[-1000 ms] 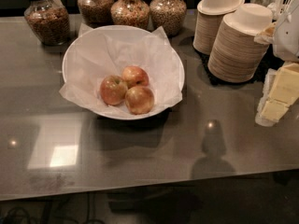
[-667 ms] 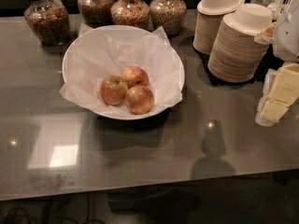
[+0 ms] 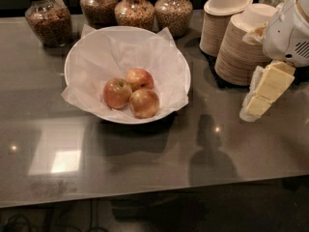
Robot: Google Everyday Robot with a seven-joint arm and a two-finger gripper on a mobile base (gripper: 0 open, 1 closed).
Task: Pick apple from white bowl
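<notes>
The white bowl (image 3: 82, 57), wide and lined with crumpled white tissue, stands on the dark counter at centre left. Three apples lie in it. The apple (image 3: 144, 103), golden-yellow with orange-red streaks, is at the front right of the group. A redder apple (image 3: 117, 93) touches it on the left and a pinkish-red apple (image 3: 140, 78) lies behind it. My gripper (image 3: 260, 98), cream and white, hangs at the right edge above the counter. It is well to the right of the bowl and holds nothing.
Two stacks of beige paper bowls (image 3: 241, 47) stand at the back right, just behind the gripper. Several glass jars of grains (image 3: 135, 8) line the back edge behind the white bowl. The counter's front edge (image 3: 145, 195) runs along the bottom.
My gripper has shifted a little to the left, toward the bowl. The bowl and the apples have not moved.
</notes>
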